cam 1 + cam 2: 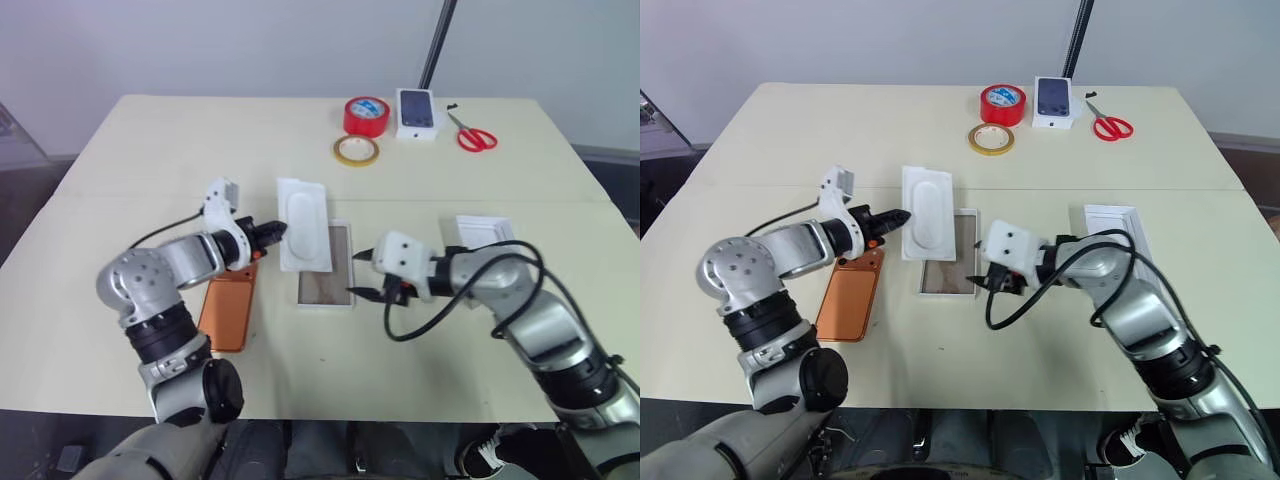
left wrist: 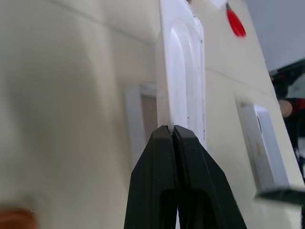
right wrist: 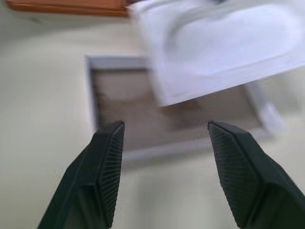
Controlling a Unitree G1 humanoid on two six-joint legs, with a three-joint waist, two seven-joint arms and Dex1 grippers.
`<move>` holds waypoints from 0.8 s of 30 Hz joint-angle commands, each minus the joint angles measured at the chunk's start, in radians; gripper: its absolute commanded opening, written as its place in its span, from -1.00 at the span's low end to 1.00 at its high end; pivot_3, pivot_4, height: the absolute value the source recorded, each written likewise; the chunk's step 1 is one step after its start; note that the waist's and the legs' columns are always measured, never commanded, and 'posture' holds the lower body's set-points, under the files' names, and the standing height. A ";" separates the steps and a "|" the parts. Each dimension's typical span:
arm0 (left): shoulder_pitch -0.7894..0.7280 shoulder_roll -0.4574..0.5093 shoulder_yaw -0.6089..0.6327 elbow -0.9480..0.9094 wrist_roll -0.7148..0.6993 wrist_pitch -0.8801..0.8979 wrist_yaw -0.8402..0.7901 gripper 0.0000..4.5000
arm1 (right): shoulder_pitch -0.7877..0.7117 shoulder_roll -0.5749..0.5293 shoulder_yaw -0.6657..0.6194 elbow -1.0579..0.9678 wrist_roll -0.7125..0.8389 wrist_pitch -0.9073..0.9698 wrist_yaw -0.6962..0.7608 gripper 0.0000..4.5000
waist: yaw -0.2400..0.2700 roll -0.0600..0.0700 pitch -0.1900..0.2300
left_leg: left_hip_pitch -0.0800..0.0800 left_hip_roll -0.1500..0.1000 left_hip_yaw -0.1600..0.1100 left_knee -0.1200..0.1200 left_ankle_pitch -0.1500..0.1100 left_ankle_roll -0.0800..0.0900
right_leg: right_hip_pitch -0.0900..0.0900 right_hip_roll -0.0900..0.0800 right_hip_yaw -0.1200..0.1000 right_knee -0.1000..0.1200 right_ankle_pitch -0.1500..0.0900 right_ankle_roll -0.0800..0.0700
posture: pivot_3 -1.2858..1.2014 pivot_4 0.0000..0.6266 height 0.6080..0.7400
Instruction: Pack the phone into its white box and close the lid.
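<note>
While the left claw (image 1: 278,231) pinches the white insert (image 1: 303,222) above the empty box (image 1: 325,267), the right claw (image 3: 164,138) gapes; phone (image 1: 226,309), at eight o'clock, and lid (image 1: 484,232) wait.

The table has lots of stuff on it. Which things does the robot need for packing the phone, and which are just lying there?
Needed:
- phone
- white box
- lid
- white insert, pinched in the left end effector

Just lying there:
- red tape roll
- yellow tape roll
- scissors
- small box with a phone picture
</note>
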 commanded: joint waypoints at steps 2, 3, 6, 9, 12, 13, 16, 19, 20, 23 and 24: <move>0.049 -0.031 -0.060 -0.067 -0.091 0.009 0.055 -1.00 | 0.003 -0.008 -0.082 -0.044 0.044 0.022 -0.023 0.28 | -0.002 0.000 0.000 | 0.000 0.000 0.000 -0.001 0.000 0.000 | 0.000 0.000 0.001 0.000 0.000 0.000 | 0.03 -0.52 0.65; 0.057 -0.034 -0.067 -0.071 -0.105 0.009 0.067 -1.00 | 0.004 -0.010 -0.083 -0.042 0.043 0.022 -0.026 0.28 | -0.001 0.000 0.000 | 0.000 0.000 0.000 -0.001 0.000 0.000 | 0.000 0.000 0.001 0.000 0.000 0.000 | 0.03 -0.52 0.65; 0.079 -0.027 -0.086 -0.077 -0.140 0.009 0.096 -1.00 | 0.001 -0.011 -0.080 -0.031 0.043 0.016 -0.036 0.28 | 0.001 0.000 0.000 | 0.000 0.000 0.000 -0.001 0.000 0.000 | 0.000 0.000 0.001 0.000 0.000 0.000 | 0.03 -0.52 0.65; 0.100 -0.020 -0.102 -0.084 -0.179 0.009 0.123 -1.00 | -0.005 -0.010 -0.074 -0.018 0.040 0.005 -0.041 0.28 | 0.002 0.000 0.000 | 0.000 0.000 0.000 0.000 0.000 0.000 | 0.000 0.000 0.001 0.000 0.000 0.000 | 0.03 -0.52 0.65; 0.122 -0.023 -0.116 -0.098 -0.234 0.009 0.149 -0.87 | -0.012 -0.006 -0.059 0.003 0.028 -0.010 -0.047 0.31 | 0.003 0.000 0.000 | 0.000 0.000 0.000 0.000 0.000 -0.001 | 0.000 0.000 0.001 0.000 0.000 0.000 | 0.03 -0.52 0.65; 0.127 -0.022 -0.119 -0.100 -0.249 0.009 0.158 -0.73 | -0.015 -0.005 -0.055 0.008 0.025 -0.012 -0.049 0.32 | 0.004 0.000 0.000 | 0.000 0.000 0.000 0.000 0.000 -0.001 | 0.000 0.000 0.001 0.000 0.000 0.000 | 0.03 -0.52 0.65; 0.132 -0.005 -0.116 -0.106 -0.282 0.009 0.181 -0.21 | -0.030 0.002 -0.040 0.032 0.012 -0.014 -0.060 0.32 | 0.002 0.000 0.000 | 0.000 0.000 0.000 0.000 0.001 -0.002 | 0.000 0.000 0.001 0.000 0.000 0.000 | 0.03 -0.52 0.65; 0.114 0.026 -0.084 -0.101 -0.310 0.009 0.190 0.29 | -0.055 0.019 -0.021 0.064 0.001 -0.011 -0.072 0.09 | 0.001 0.000 0.000 | 0.000 0.000 0.000 0.000 0.002 -0.003 | 0.000 0.000 0.001 0.000 0.000 0.000 | 0.03 -0.52 0.65; 0.105 0.041 -0.071 -0.101 -0.314 0.009 0.190 0.29 | -0.067 0.031 -0.016 0.076 -0.003 -0.003 -0.083 -0.03 | 0.000 0.000 0.000 | 0.000 0.000 0.000 0.000 0.002 -0.003 | 0.000 0.000 0.001 0.000 0.000 0.000 | 0.03 -0.52 0.65; 0.080 0.096 -0.042 -0.099 -0.300 0.009 0.176 0.29 | -0.104 0.076 0.004 0.105 -0.012 0.034 -0.114 -0.71 | 0.000 0.000 0.000 | 0.000 0.000 0.000 0.000 0.002 -0.004 | 0.000 0.001 0.001 0.000 0.000 0.000 | 0.03 -0.52 0.65; 0.076 0.127 -0.042 -0.099 -0.289 -0.001 0.161 0.29 | -0.121 0.097 0.016 0.120 -0.019 0.048 -0.128 -0.94 | -0.002 0.000 0.000 | 0.000 0.000 0.000 0.000 0.002 -0.004 | 0.000 0.001 0.001 0.000 0.000 0.000 | 0.03 -0.52 0.65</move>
